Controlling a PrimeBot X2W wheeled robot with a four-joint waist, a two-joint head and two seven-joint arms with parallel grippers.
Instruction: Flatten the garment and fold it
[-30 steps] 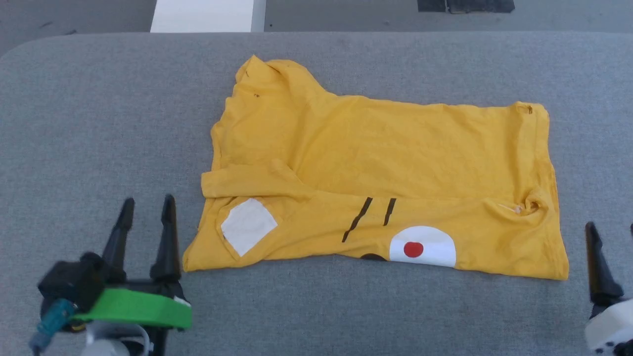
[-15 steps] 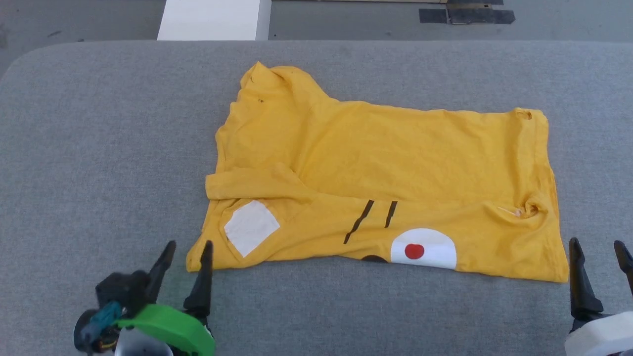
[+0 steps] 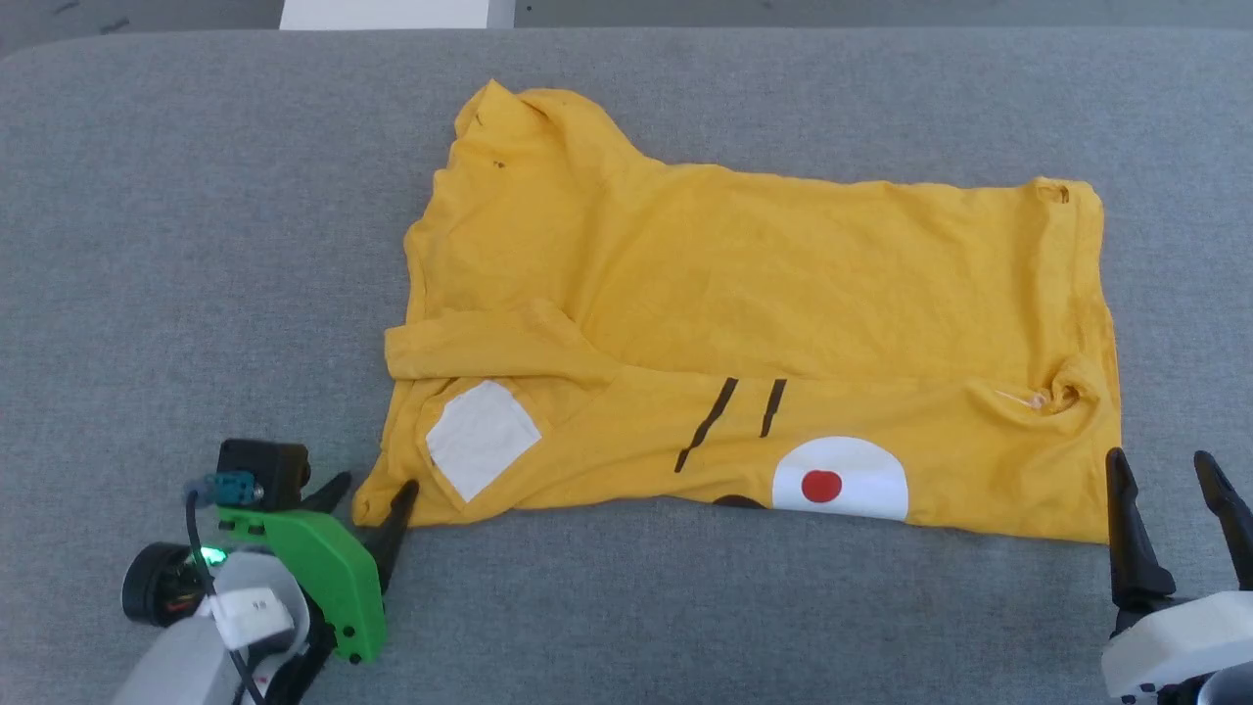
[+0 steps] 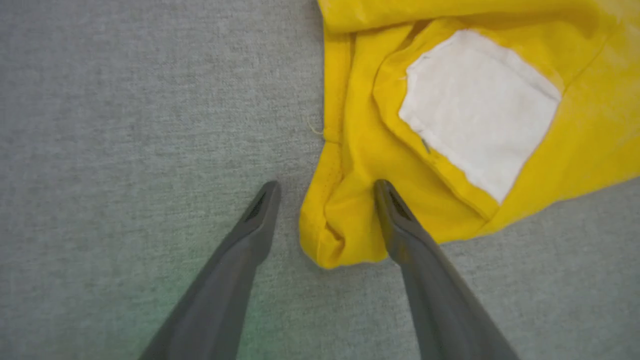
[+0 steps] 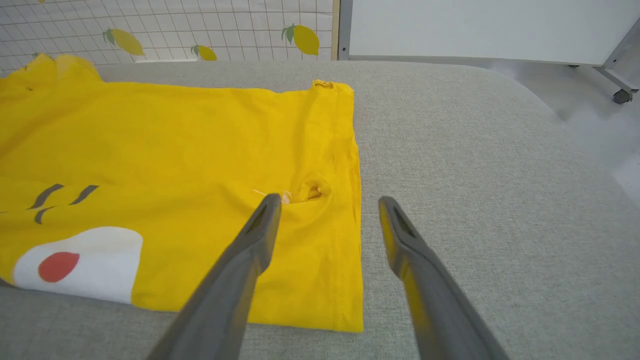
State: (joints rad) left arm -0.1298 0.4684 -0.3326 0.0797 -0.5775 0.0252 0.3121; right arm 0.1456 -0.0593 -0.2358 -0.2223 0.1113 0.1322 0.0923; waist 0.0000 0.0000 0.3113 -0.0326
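Left gripper (image 3: 377,482) now astride, perhaps on, a corner of the garment (image 3: 783,294).

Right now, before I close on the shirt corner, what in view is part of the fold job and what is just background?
Job:
- garment, yellow, partly folded over
- left claw, open astride its near corner
- right claw, open at the other near corner

Background:
- grey table
- white board
- lemon-print wall
- caster wheel

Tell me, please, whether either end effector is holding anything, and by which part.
Nothing is held. The left end effector is open, straddling the garment's near-left corner; the right end effector is open by its near-right corner.
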